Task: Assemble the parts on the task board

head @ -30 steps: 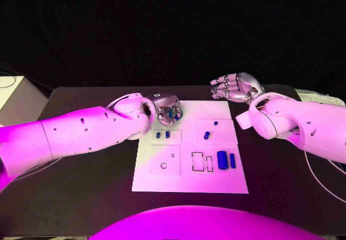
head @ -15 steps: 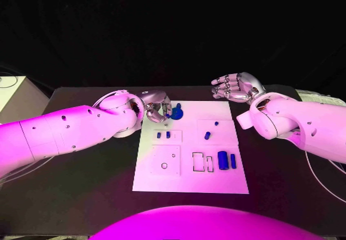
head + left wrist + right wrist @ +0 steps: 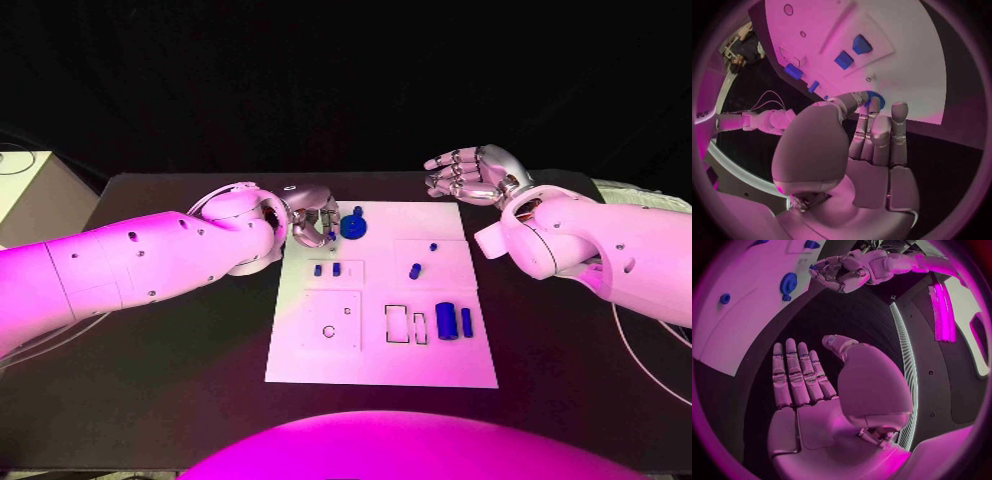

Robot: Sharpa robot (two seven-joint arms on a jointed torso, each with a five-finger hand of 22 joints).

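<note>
Since a second ago our left hand (image 3: 310, 215) has drawn back from over the task board (image 3: 382, 350) toward its far left corner, and the blue ring-shaped part (image 3: 353, 224) that was hidden in its fingers now lies on the board's far left area, just beside the fingertips. From the left wrist view the fingers (image 3: 879, 132) reach to the ring's edge; we cannot tell whether they pinch it or only touch it.

Our right hand (image 3: 469, 175) hovers over the black bench (image 3: 173, 380) past the board's far right corner, fingers spread and palm bare, holding nothing.

On the board we count six other blue parts: two small ones (image 3: 326, 269) side by side in a left recess, one dot (image 3: 431, 245) and one short peg (image 3: 414, 270) on the right, and two longer bars (image 3: 453, 320) near the right edge.
</note>
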